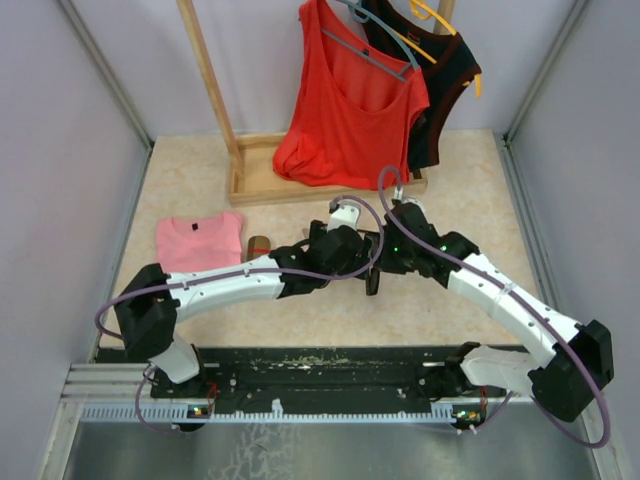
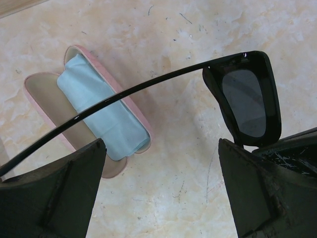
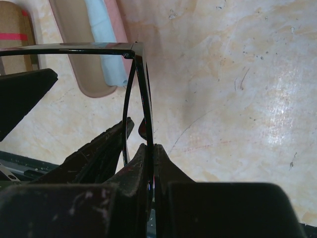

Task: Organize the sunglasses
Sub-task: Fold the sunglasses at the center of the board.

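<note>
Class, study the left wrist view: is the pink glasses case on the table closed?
No, the pink case lies open on the table, with a light blue cloth showing inside it.

Bright, even light from above, soft shadows. The table [image 3: 280, 106] shows white glare in the right wrist view; the right gripper [image 3: 150, 148] looks slightly unfocused.
</note>
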You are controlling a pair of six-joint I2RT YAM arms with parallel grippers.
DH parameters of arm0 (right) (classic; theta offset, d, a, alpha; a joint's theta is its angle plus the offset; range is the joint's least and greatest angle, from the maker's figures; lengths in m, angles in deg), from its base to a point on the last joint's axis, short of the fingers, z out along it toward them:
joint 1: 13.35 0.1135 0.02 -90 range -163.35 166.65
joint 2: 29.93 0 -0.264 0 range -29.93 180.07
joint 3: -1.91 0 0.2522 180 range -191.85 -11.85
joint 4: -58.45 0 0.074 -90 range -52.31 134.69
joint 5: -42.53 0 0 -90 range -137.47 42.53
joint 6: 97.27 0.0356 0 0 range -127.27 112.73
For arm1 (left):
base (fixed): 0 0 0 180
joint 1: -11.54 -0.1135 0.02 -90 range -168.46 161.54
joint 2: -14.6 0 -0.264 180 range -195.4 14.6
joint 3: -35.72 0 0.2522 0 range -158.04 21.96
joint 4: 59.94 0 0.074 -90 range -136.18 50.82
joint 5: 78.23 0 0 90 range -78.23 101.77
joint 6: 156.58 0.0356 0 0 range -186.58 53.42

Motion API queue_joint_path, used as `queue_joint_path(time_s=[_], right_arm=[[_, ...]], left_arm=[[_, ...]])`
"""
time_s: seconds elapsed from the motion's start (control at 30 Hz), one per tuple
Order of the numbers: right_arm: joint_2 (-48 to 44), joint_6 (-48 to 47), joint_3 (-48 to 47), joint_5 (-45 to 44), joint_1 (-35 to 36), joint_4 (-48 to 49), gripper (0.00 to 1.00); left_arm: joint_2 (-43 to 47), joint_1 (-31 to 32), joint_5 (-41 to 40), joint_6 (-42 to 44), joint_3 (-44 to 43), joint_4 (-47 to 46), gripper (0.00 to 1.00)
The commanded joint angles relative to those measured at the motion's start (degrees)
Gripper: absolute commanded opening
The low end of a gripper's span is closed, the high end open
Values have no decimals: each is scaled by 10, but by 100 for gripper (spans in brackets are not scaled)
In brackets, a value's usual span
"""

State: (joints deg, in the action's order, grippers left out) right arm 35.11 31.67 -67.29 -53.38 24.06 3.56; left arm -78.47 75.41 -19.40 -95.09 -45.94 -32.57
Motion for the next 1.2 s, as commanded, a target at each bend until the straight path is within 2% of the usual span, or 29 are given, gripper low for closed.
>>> queue_joint_path(time_s=[0.0, 0.17, 0.23, 0.37, 0.47, 0.57, 0.73, 0.97, 1.17], right_arm=[[-17, 12, 6, 28, 10, 54, 0], [-30, 11, 23, 39, 10, 80, 0], [-33, 9, 23, 9, 10, 67, 0], [-32, -14, 16, -77, 10, 21, 0], [-37, -34, 16, -103, 9, 8, 0], [-44, -55, 20, -108, 8, 4, 0], [-59, -110, 34, -58, 8, 22, 0], [-83, -221, 56, 39, 9, 38, 0], [-106, -244, 55, 108, 14, 75, 0]], left_arm=[[-5, -1, 16, 1, -17, -27, 100], [3, -1, 23, 1, -8, -26, 100], [17, -1, 21, 0, -3, -14, 100], [82, -1, 8, 4, 44, -6, 100], [137, -1, -15, 13, 85, -5, 100], [183, -2, -42, 27, 90, 22, 99], [218, -29, -50, 55, 60, 46, 100], [194, -128, 36, 75, 18, 40, 100], [146, -133, 67, 72, -1, 34, 99]])
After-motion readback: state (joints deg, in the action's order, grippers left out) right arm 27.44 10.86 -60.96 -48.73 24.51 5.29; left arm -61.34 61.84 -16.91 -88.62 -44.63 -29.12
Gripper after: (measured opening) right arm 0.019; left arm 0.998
